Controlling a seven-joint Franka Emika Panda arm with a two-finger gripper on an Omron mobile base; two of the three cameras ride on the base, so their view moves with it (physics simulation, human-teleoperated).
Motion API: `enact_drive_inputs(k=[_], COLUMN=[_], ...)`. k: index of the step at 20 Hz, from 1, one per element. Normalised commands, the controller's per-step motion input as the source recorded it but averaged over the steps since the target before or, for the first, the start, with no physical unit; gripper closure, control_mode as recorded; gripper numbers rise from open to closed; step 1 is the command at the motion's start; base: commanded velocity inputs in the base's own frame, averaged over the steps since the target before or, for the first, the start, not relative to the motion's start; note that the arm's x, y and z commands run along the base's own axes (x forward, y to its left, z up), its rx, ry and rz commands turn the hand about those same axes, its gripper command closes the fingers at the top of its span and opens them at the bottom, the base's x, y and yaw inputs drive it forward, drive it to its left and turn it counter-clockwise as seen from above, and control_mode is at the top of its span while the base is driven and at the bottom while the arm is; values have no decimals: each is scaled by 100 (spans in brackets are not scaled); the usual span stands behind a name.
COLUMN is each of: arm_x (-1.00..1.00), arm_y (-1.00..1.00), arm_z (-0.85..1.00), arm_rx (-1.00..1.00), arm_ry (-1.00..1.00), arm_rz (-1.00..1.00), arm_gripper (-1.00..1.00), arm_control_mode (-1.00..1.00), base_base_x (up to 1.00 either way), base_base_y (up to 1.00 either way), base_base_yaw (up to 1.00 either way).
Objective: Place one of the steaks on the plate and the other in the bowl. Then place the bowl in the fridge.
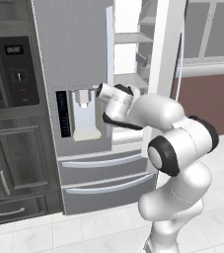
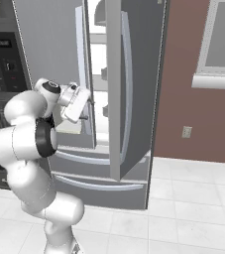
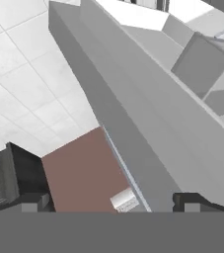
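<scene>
Left base view has the arm folded up tight in front of the fridge (image 1: 84, 59), with the right door (image 1: 165, 49) swung open and the left one, the one with the dispenser panel (image 1: 81, 116), shut. The gripper (image 2: 84, 110) sits right at the gap between the two doors, about level with the dispenser. In the hand view the two dark fingertips (image 3: 32, 203) stand far apart at the bottom corners with nothing between them, so the jaws are wide and empty. That view mostly shows the open door's edge (image 3: 133, 123) running diagonally, plus floor tiles (image 3: 29, 89). As for containers: I can see white shelves (image 1: 130, 37) inside the fridge and bins on the door, but no bowl on any of them that I can make out, though most of the interior is hidden. Steaks, plate and bowl aren't visible in any of the three views, so I can't say where they are. My guess is the arm is working the door, not carrying anything. Biggest risk from here looks like the wrist or elbow clipping the shut left door or the open one, since the arm is bunched up so close to both, and a bump could swing that door.
</scene>
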Motion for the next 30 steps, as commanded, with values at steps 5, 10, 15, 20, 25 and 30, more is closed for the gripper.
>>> enact_drive_inputs(k=[5, 10, 15, 20, 25, 30], arm_x=[50, 56, 66, 42, 6, 0], arm_y=[0, -14, 2, 9, -15, -33], arm_z=[-48, -35, 0, -1, -27, -17], arm_rx=[0, 0, 0, 0, 0, -4], arm_ry=[10, 10, 6, 4, 8, 8], arm_rz=[7, 4, 12, 12, 2, 0], arm_gripper=[-100, -100, -100, -100, -100, -100], arm_control_mode=[-100, -100, -100, -100, -100, -100], base_base_x=[0, 0, 0, 0, 0, 0], base_base_y=[0, 0, 0, 0, 0, 0], base_base_yaw=[0, 0, 0, 0, 0, 0])
